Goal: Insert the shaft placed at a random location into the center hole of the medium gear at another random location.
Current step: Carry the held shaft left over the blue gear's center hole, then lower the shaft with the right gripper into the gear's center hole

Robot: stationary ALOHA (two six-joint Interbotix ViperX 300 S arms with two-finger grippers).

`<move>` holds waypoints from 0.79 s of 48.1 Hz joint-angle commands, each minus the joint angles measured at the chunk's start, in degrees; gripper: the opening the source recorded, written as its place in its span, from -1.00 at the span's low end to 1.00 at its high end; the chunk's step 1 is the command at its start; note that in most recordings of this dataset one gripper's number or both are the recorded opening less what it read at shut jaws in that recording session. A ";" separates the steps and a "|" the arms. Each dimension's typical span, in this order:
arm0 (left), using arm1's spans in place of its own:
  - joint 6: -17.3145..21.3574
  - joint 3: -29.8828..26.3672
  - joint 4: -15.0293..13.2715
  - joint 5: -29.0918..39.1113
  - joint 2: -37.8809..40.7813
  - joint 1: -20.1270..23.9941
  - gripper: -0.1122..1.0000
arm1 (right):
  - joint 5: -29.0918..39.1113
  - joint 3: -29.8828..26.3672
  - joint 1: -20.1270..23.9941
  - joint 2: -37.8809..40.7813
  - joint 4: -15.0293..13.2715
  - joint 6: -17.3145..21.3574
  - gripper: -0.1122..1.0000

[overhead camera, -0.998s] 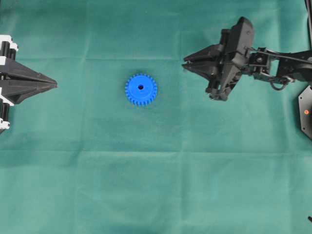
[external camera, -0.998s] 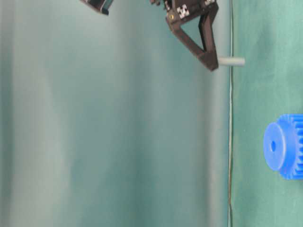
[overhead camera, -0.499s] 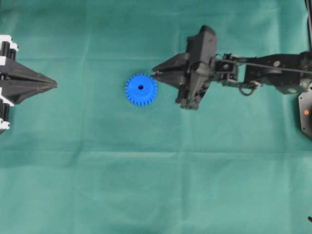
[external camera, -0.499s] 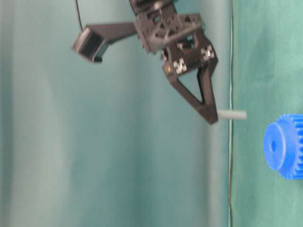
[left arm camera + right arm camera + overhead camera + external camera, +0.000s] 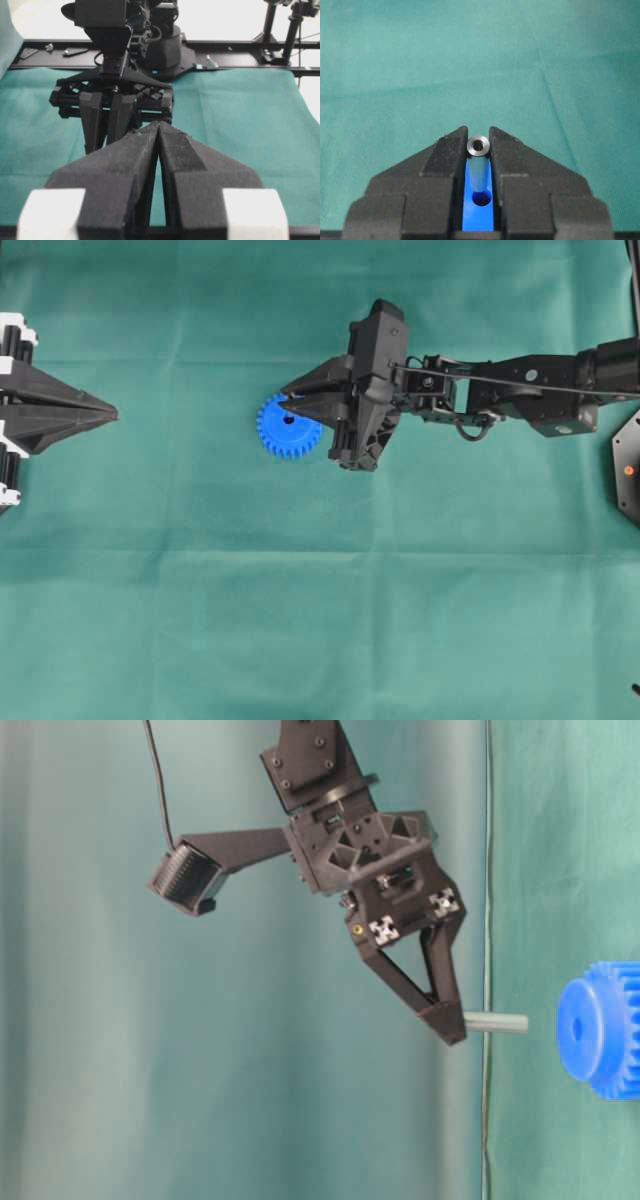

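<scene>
The medium gear (image 5: pixel 282 437) is bright blue and lies flat on the green cloth left of centre. My right gripper (image 5: pixel 284 402) hovers over its upper right part, shut on the shaft (image 5: pixel 479 170), a small silver-grey pin standing upright between the fingertips. In the right wrist view the center hole (image 5: pixel 481 199) shows dark just under the pin's lower end. Seen from table level, the shaft (image 5: pixel 497 1023) points at the gear (image 5: pixel 600 1030), a short gap away from it, about level with the center hole (image 5: pixel 576 1029). My left gripper (image 5: pixel 112 415) rests shut and empty at the left edge.
A black device with a red light (image 5: pixel 628 468) sits at the right edge. In the left wrist view a black rail (image 5: pixel 240 47) runs along the far side of the cloth behind the right gripper (image 5: pixel 111 115).
The right gripper has carried the shaft leftward across the cloth, from well right of the gear to directly over it. The left arm has not moved.
</scene>
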 commanded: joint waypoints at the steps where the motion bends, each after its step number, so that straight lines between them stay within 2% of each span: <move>1: -0.09 -0.53 0.18 -0.09 0.44 -0.09 -0.80 | -0.09 -1.58 0.18 -0.53 0.18 -0.70 -0.56; 38: 0.00 -0.53 0.18 0.18 0.44 -0.09 -0.80 | -1.93 -1.23 0.18 3.69 0.97 -0.70 -0.56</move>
